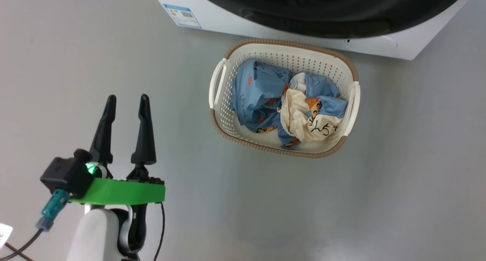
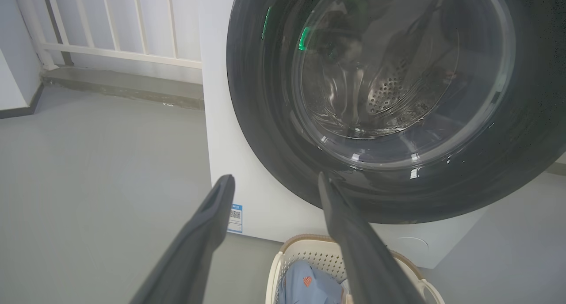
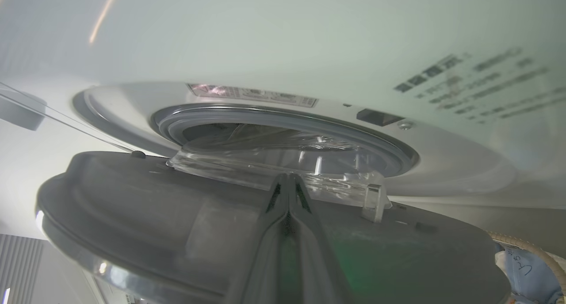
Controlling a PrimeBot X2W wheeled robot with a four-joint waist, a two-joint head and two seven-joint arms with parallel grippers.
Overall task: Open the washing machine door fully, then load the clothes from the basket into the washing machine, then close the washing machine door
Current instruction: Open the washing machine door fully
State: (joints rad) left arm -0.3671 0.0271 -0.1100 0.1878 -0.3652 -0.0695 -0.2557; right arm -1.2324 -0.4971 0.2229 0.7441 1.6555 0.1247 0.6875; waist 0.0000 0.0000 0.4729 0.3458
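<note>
My left claw [image 1: 128, 98], lower left, is wide, with grey floor [image 1: 57, 63] all around. My right claw [image 3: 288, 178] is shut tight beside the dark round glass door [image 3: 132, 215].

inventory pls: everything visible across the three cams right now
washing machine: 1, white, behind the basket
door: 1, black rim with clear glass, on the machine's front, ajar
basket: 1, cream with brown rim, on the floor before the machine
blue garment: 1, light blue with orange prints, in the basket
cream garment: 1, cream with black scribbles, in the basket
label: 1, blue, low on the machine's front
filter cap: 1, white, low on the machine's front
railing: 1, white, behind the machine
floor: 1, grey
left jaws: 1 pair, dark fingers, open, empty, above the floor
right jaws: 1 pair, dark fingers, shut, over the door's grey inner face
</note>
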